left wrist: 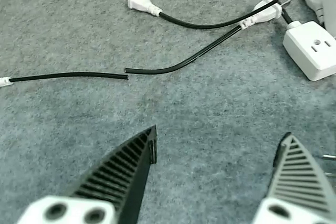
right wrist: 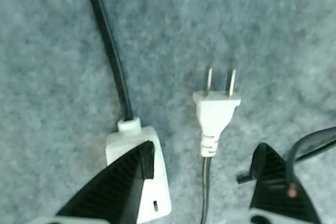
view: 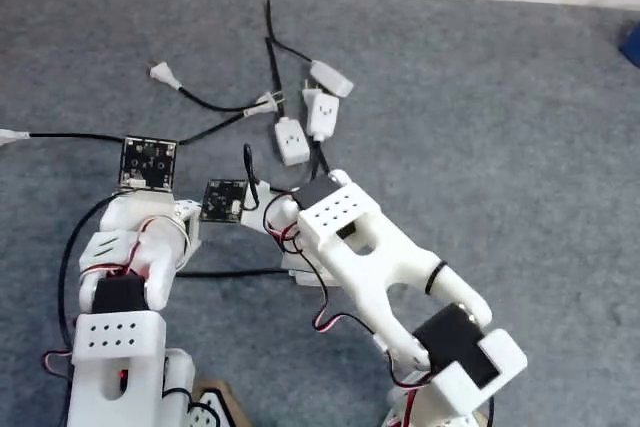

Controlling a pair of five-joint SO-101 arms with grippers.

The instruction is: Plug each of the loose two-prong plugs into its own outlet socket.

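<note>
My left gripper (left wrist: 220, 134) is open above bare grey carpet, nothing between its fingers. Beyond it lie two white two-prong plugs (left wrist: 142, 2) (left wrist: 265, 10) on black cords, and a white outlet socket (left wrist: 312, 48) stands off to one side. My right gripper (right wrist: 202, 153) is open too, low over a white plug (right wrist: 216, 111) that lies flat with its prongs pointing away. One finger (right wrist: 123, 182) covers part of a white socket block (right wrist: 137, 153) with a black cord. In the high view, three white sockets (view: 291, 140) (view: 321, 112) (view: 331, 78) cluster beyond the right arm (view: 350, 227).
Grey carpet covers the whole floor. Loose black cord pieces (left wrist: 178, 64) (left wrist: 68, 75) lie across it in front of the left gripper. Another plug (view: 10, 135) sits at the far left edge. The two arms stand close together near the middle.
</note>
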